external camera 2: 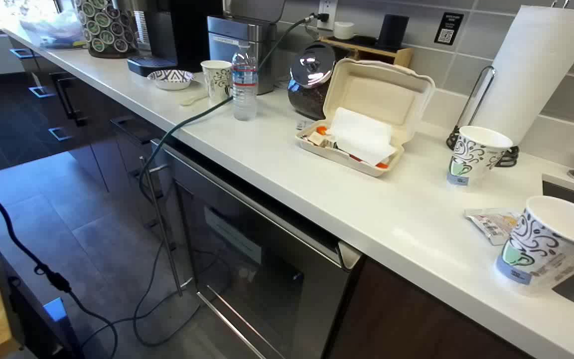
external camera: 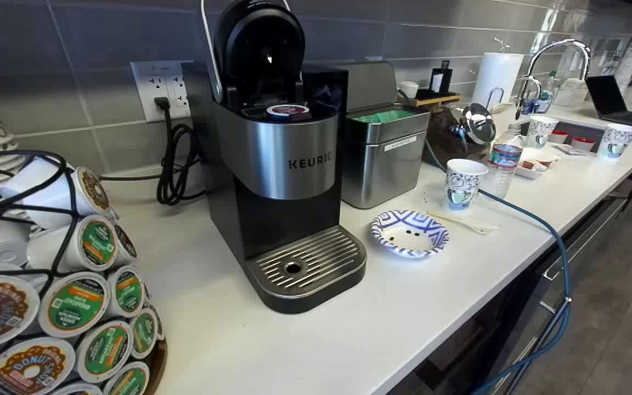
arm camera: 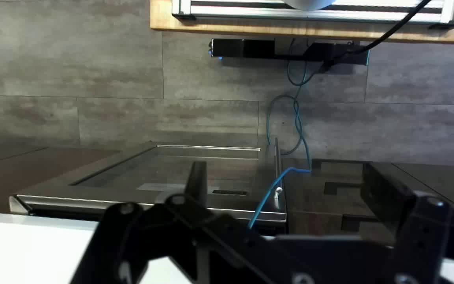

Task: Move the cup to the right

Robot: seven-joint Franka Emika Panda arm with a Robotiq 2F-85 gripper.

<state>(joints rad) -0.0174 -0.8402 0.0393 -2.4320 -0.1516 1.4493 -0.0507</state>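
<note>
Three white paper cups with dark swirls and a blue band stand upright on the counter. Which one is meant, I cannot tell. One cup (external camera: 464, 184) stands behind the patterned dish, beside the water bottle; it also shows in an exterior view (external camera 2: 216, 80). Another cup (external camera 2: 477, 155) stands by the paper towel roll, also visible in an exterior view (external camera: 542, 131). A third cup (external camera 2: 548, 244) stands at the sink's edge, also visible in an exterior view (external camera: 618, 141). My gripper (arm camera: 284, 177) is open and empty, its fingers wide apart. No cup shows in the wrist view.
The coffee machine (external camera: 288, 159), a steel bin (external camera: 384, 156), a blue-and-white dish (external camera: 410, 235), a water bottle (external camera 2: 245, 82), an open food box (external camera 2: 361, 114) and a packet (external camera 2: 494, 223) stand or lie on the counter. A blue cable (external camera: 565, 274) crosses its front edge.
</note>
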